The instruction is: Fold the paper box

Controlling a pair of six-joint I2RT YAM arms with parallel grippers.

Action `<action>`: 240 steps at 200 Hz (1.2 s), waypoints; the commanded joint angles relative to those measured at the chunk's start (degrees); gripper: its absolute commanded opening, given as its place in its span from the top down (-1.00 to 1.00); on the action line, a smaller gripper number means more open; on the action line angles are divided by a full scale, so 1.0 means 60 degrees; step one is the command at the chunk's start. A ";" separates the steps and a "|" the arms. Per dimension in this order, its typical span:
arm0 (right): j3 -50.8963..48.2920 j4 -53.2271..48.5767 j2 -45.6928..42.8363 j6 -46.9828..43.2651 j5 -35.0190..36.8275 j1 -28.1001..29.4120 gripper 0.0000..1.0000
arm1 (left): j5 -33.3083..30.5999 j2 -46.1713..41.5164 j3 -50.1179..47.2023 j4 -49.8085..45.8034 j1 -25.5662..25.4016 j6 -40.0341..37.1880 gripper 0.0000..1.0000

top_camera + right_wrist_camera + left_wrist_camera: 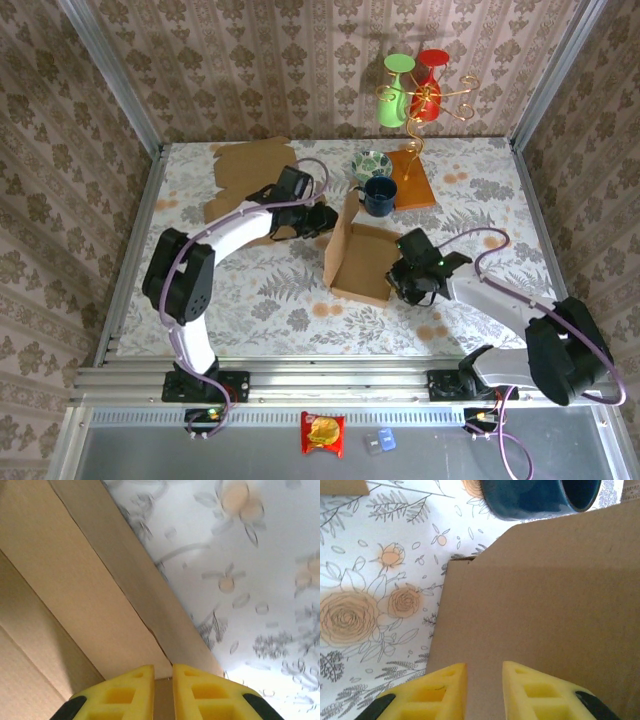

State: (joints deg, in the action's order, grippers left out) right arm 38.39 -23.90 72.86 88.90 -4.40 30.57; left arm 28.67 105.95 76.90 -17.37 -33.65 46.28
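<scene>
box (pixel 545 620) cut off, mug (pixel 530 495) cropped

A flowery cloth (pixel 250 290) covers the table. A blue mug (pixel 380 196) sits near the middle of the far edge. A little patterned bowl (pixel 371 163) is just behind it. An orange board (pixel 420 185) lies beside the mug. A gold stand (pixel 415 130) on it holds a green cup (pixel 394 95) and a red cup (pixel 428 90). A flat brown card (pixel 245 170) lies by the far left corner. A snack packet (pixel 323 433) lies below the near edge.
</scene>
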 commanded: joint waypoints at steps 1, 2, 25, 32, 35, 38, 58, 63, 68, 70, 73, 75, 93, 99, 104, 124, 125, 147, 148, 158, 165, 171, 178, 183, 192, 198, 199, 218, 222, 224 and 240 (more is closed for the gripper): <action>-0.0434 0.0422 -0.0121 0.3262 0.0876 0.0771 0.64 | 0.0714 0.0460 0.0683 -0.0466 0.0056 -0.0597 0.48; -0.0435 0.0430 -0.0112 0.3319 0.0885 0.0805 0.64 | 0.0729 0.0483 0.0708 -0.0478 0.0064 -0.0618 0.48; -0.0035 0.0518 0.0079 0.4009 0.0964 0.1387 0.58 | 0.0943 0.0737 0.1007 -0.0621 0.0136 -0.0752 0.49; 0.0156 0.0544 0.0144 0.3965 0.0864 0.1458 0.56 | 0.0964 0.0793 0.1065 -0.0647 0.0152 -0.0760 0.49; 0.0269 0.0503 0.0159 0.3856 0.0838 0.1467 0.56 | 0.0972 0.0809 0.1104 -0.0652 0.0158 -0.0771 0.49; 0.0410 0.0386 0.0154 0.3709 0.0857 0.1468 0.55 | 0.0980 0.0829 0.1123 -0.0664 0.0172 -0.0791 0.50; 0.1383 -0.1050 -0.0209 0.2538 0.1550 0.1443 0.34 | 0.1155 0.0964 0.1353 -0.0675 0.0188 -0.0949 0.50; 0.1443 -0.1091 -0.0359 0.2136 0.1740 0.1356 0.27 | 0.1229 0.1020 0.1446 -0.0687 0.0188 -0.0981 0.51; 0.1463 -0.1099 -0.0533 0.1690 0.1860 0.1261 0.20 | 0.1294 0.1077 0.1525 -0.0704 0.0188 -0.1020 0.51; 0.1474 -0.1096 -0.0598 0.1516 0.1909 0.1204 0.18 | 0.1300 0.1103 0.1564 -0.0719 0.0188 -0.1034 0.51; 0.1498 -0.1366 -0.0699 0.1263 0.1981 0.1127 0.14 | 0.1301 0.1142 0.1622 -0.0742 0.0181 -0.1058 0.52; 0.1515 -0.1463 -0.0768 0.1072 0.2027 0.1086 0.11 | 0.1301 0.1166 0.1654 -0.0754 0.0175 -0.1077 0.52; 0.1543 -0.1614 -0.1215 -0.1235 0.2169 0.0261 -0.10 | 0.1576 0.1352 0.1967 -0.0916 0.0144 -0.1225 0.52; 0.1527 -0.1521 -0.1280 -0.2214 0.1983 -0.0202 -0.11 | 0.1580 0.1410 0.2058 -0.0987 0.0133 -0.1285 0.52; 0.1501 -0.1297 -0.1316 -0.3178 0.1754 -0.0636 -0.11 | 0.1593 0.1449 0.2138 -0.1031 0.0130 -0.1321 0.52; 0.1622 -0.0510 -0.1068 -0.7209 0.0442 -0.2289 -0.10 | 0.1579 0.1601 0.2353 -0.1189 0.0130 -0.1454 0.52; 0.1648 -0.0505 -0.1040 -0.7388 0.0375 -0.2351 -0.10 | 0.1579 0.1610 0.2370 -0.1191 0.0130 -0.1457 0.52; 0.2597 -0.1379 0.0152 -1.0488 -0.0287 -0.3284 -0.10 | 0.1531 0.1734 0.2588 -0.1380 0.0119 -0.1575 0.52; 0.2647 -0.1430 0.0215 -1.0543 -0.0311 -0.3296 -0.10 | 0.1526 0.1735 0.2605 -0.1389 0.0117 -0.1583 0.52; 0.3080 -0.1744 0.0893 -1.1414 -0.0583 -0.3369 -0.11 | 0.1494 0.1763 0.2666 -0.1425 0.0115 -0.1591 0.52; 0.3389 -0.1920 0.1485 -1.1821 -0.0814 -0.3359 -0.12 | 0.1464 0.1781 0.2694 -0.1441 0.0115 -0.1590 0.52; 0.3618 -0.2073 0.1905 -1.2120 -0.0949 -0.3319 -0.13 | 0.1463 0.1793 0.2720 -0.1446 0.0115 -0.1586 0.52; 0.3865 -0.2250 0.2292 -1.2316 -0.0965 -0.3261 -0.15 | 0.1437 0.1816 0.2752 -0.1479 0.0115 -0.1602 0.52; 0.4001 -0.2280 0.2529 -1.2404 -0.0953 -0.3224 -0.16 | 0.1433 0.1835 0.2791 -0.1498 0.0116 -0.1584 0.52; 0.4100 -0.2172 0.2823 -1.2501 -0.0958 -0.3169 -0.21 | 0.1433 0.1853 0.2838 -0.1518 0.0115 -0.1591 0.52; 0.4178 -0.2122 0.2989 -1.2518 -0.0916 -0.3163 -0.23 | 0.1433 0.1856 0.2859 -0.1539 0.0115 -0.1592 0.52; 0.4192 -0.2116 0.3018 -1.2525 -0.0911 -0.3162 -0.23 | 0.1433 0.1862 0.2865 -0.1549 0.0115 -0.1591 0.52; 0.4634 -0.2336 0.3665 -1.2548 -0.0719 -0.3173 -0.24 | 0.1434 0.1903 0.2985 -0.1645 0.0115 -0.1649 0.52; 0.4704 -0.2361 0.3794 -1.2549 -0.0724 -0.3163 -0.24 | 0.1433 0.1919 0.3026 -0.1662 0.0115 -0.1662 0.52; 0.4734 -0.2360 0.3853 -1.2547 -0.0718 -0.3150 -0.24 | 0.1430 0.1924 0.3031 -0.1673 0.0115 -0.1674 0.52; 0.4937 -0.2420 0.4281 -1.2575 -0.0731 -0.3112 -0.23 | 0.1433 0.2009 0.3175 -0.1782 0.0129 -0.1746 0.52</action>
State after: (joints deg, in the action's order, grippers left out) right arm 64.90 -35.48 95.57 17.26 -8.08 11.53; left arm 36.69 116.36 93.27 -25.63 -32.95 37.74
